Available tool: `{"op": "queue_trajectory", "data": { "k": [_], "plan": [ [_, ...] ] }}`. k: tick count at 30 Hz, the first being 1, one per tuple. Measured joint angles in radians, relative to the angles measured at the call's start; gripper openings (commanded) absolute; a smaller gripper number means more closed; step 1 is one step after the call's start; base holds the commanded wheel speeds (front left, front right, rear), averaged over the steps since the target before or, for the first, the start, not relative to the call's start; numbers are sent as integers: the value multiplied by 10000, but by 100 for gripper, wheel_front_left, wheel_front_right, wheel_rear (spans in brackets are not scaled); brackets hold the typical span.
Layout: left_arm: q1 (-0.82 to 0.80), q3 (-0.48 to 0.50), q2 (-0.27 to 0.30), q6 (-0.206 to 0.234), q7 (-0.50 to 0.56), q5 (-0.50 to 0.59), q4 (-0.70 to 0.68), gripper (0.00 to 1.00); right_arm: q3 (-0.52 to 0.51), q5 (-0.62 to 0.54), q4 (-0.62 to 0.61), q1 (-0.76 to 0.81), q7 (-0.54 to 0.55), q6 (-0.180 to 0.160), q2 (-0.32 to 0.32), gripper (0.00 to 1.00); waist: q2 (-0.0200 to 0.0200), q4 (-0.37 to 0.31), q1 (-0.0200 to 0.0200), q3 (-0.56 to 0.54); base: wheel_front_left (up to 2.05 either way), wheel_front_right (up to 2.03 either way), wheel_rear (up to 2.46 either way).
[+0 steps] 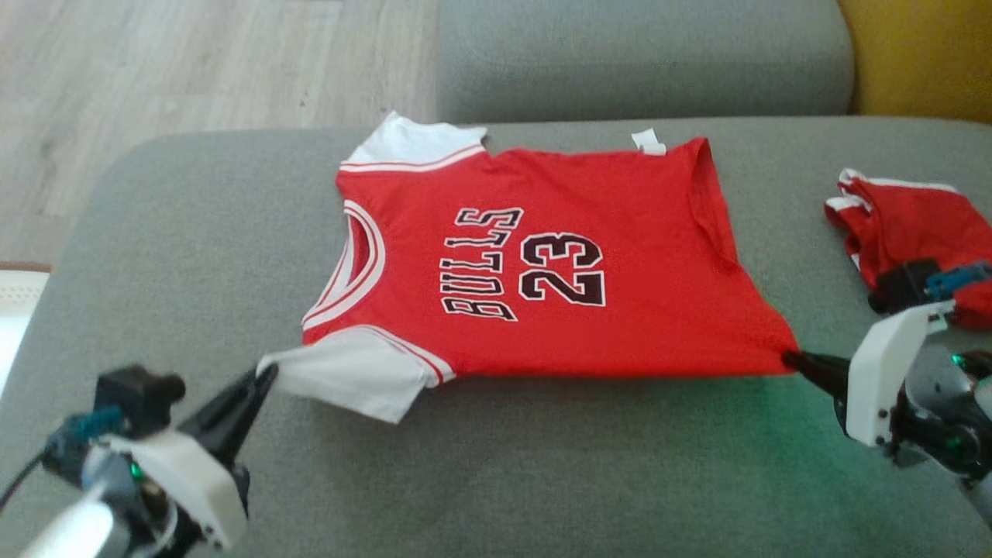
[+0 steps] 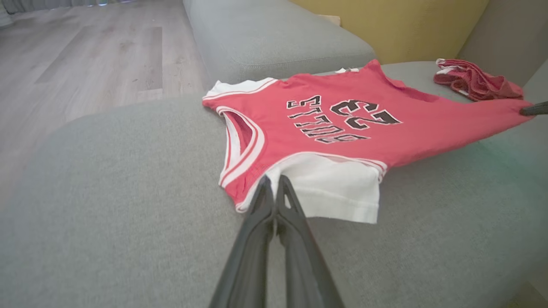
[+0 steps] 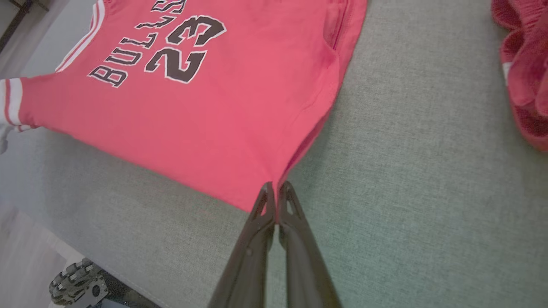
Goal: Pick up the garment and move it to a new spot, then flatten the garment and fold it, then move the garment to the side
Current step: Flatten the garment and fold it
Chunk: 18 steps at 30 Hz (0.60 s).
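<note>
I have the garment (image 1: pixel 666 263) lying face up in the middle of the grey sofa seat (image 1: pixel 194 232), with its collar toward 9 o'clock and its hem toward 3 o'clock in the head view. The left jaws are pinched tight on the outer edge of the near white sleeve (image 1: pixel 349 380) at about 8 o'clock. The right jaws are clamped on the near hem corner at about 4 o'clock, so the near edge runs taut between them. My worry is the sleeve grip. It is a thin bite on the very edge, and I judge that a harder pull could let the cloth slip out and drop that side in a heap. Uneven pulling could also drag the far side into wrinkles, and a crease already runs near the hem at 2 o'clock. The smaller red garment (image 1: pixel 899 225) lies at 3 o'clock, just beside my right wrist, which could snag it and drag it along.
</note>
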Motion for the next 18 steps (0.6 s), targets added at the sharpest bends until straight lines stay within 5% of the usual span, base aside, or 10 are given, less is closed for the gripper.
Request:
{"op": "queue_trajectory", "data": {
  "k": [18],
  "plan": [
    [-4306, -704, -355, -849, 497, 794, 2569, 0, -920, -1651, 589, -2009, 700, 0, 1114, 0, 0, -350, 1, 1902, 0, 0, 0]
  ]
}}
